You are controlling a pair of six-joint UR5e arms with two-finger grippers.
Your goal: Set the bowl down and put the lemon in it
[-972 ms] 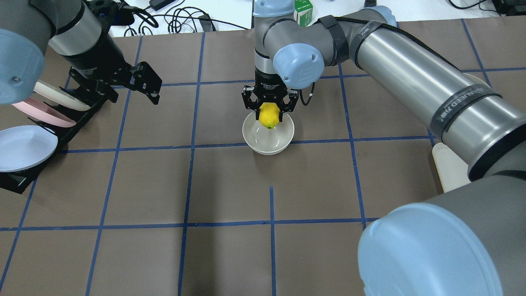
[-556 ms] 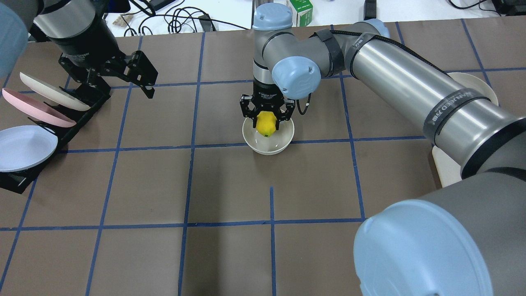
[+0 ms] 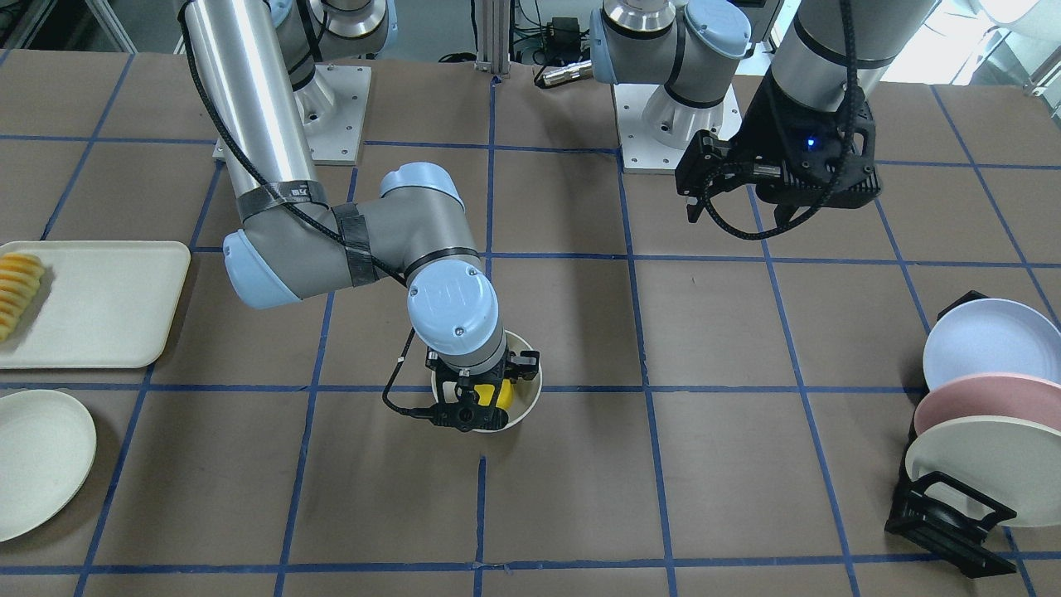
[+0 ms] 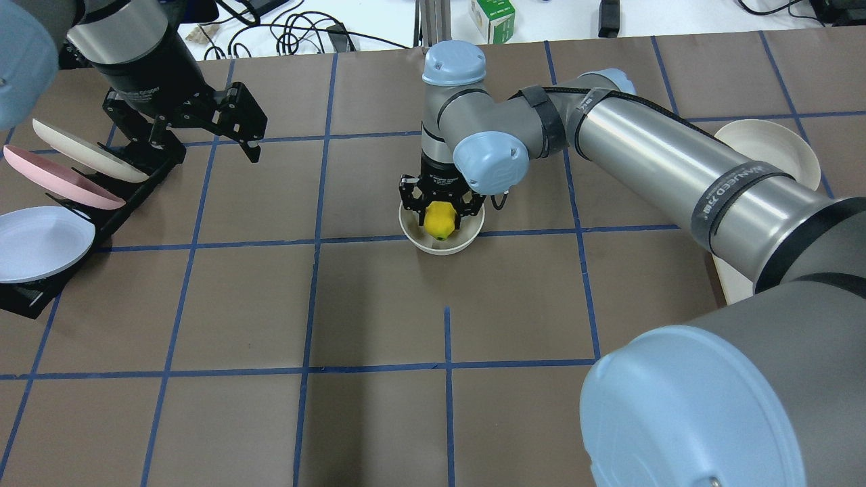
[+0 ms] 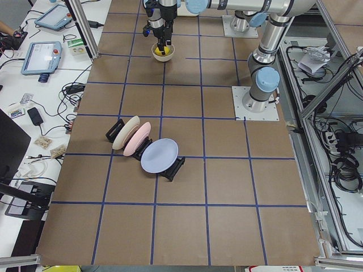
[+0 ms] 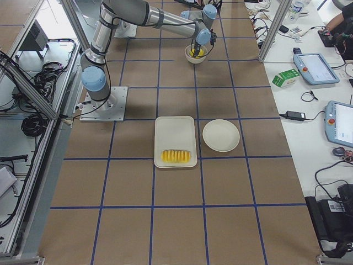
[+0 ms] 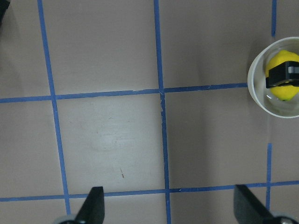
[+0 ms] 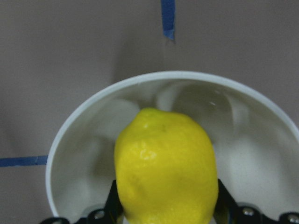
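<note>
White lettering on the black band (image 4: 729,195) round the right arm's sleeve; we cannot read it. Green-and-white carton (image 4: 492,12) at 12 o'clock in the overhead view, print too small. Table (image 4: 379,304): brown sheeting under a blue tape grid, with a white bench and cables beyond it. The bowl (image 4: 414,238) stands just toward 12 o'clock from table centre. The right gripper (image 4: 441,216) reaches into it, pinching the lemon (image 4: 440,224) within the rim; whether the lemon touches the bottom, we cannot tell. The left gripper (image 7: 167,196) at 10 o'clock has its fingers spread wide, beside the plate rack (image 4: 145,177).
</note>
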